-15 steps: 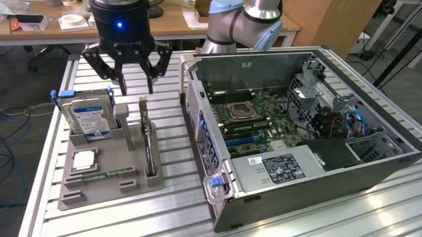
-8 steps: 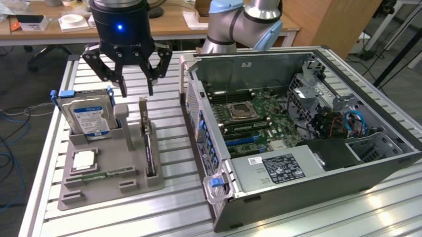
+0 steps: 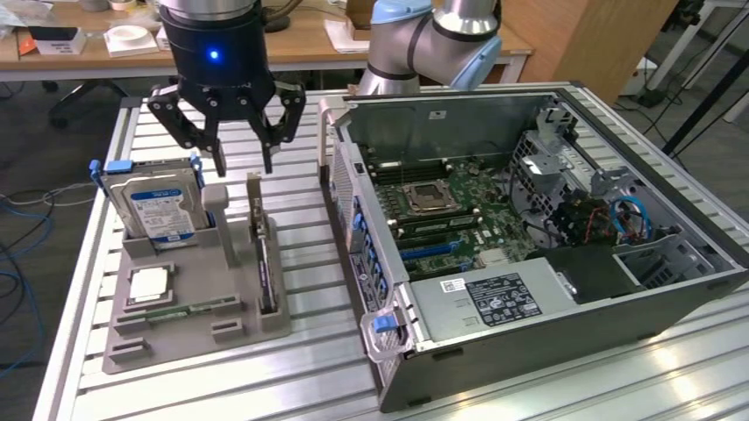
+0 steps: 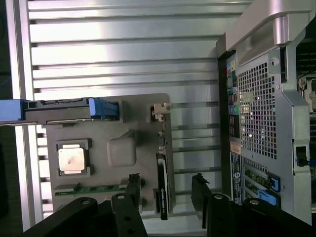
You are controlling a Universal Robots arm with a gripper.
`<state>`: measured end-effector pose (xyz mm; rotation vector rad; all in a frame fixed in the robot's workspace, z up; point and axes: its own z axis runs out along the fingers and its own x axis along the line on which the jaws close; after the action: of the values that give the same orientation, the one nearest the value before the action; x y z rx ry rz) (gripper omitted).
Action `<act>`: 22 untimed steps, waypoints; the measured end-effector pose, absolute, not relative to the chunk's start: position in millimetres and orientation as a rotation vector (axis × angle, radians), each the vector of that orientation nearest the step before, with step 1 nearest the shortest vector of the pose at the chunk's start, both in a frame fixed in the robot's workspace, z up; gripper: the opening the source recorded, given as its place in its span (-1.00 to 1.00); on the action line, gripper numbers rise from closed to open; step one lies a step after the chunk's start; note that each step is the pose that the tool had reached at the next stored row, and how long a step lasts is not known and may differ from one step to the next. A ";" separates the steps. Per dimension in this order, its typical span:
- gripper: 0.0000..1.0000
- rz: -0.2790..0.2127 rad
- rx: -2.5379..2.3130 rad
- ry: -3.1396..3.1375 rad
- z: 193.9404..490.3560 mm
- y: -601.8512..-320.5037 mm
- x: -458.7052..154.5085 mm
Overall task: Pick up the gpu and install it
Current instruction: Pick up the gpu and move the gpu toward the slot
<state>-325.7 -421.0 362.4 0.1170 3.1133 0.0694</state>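
floor [image 3: 47,158]: dark, with loose blue cables [image 3: 14,263], off the table edge on the exterior view's left of the grey holder tray [image 3: 188,346].
table [image 3: 304,377]: bright slatted aluminium, bearing the tray.
hard drive [image 3: 160,206]: silver with a blue-white label and blue tabs on its edges, standing upright at the tray's far left corner.
processor chip [image 3: 150,285]: flat in a recess of the tray, on the near side of the drive.
memory stick [image 3: 193,309]: green and narrow, lying in the tray just on the near side of the chip.
gpu [image 3: 262,263]: thin dark card on edge in the slot along the tray's right side, metal bracket at its far end, not lifted.
gripper [image 3: 242,165]: black with a blue light on its body, hovering over the tray's far end above the card's bracket. fingers spread wide, gripping nothing. in the wrist view the gripper [image 4: 165,177] has one finger on each side of the gpu [image 4: 162,163], clear of it.
computer case [image 3: 451,110]: open, on the table just right of the tray, holding a green motherboard [image 3: 468,210] and a labelled power supply [image 3: 497,298].
room: wooden desk [image 3: 234,48] behind the tray. grey-blue robot arm [image 3: 451,35] and wooden cabinet [image 3: 585,44] behind and to the right of the tray.
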 end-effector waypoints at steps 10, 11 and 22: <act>0.09 0.069 0.117 3.113 355.3 -422.3 -325.7; 0.09 0.069 0.117 3.113 354.5 -422.4 -325.8; 0.09 0.069 0.117 3.113 344.0 -422.6 -325.7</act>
<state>-325.7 -422.6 344.0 0.1171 3.1134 0.0693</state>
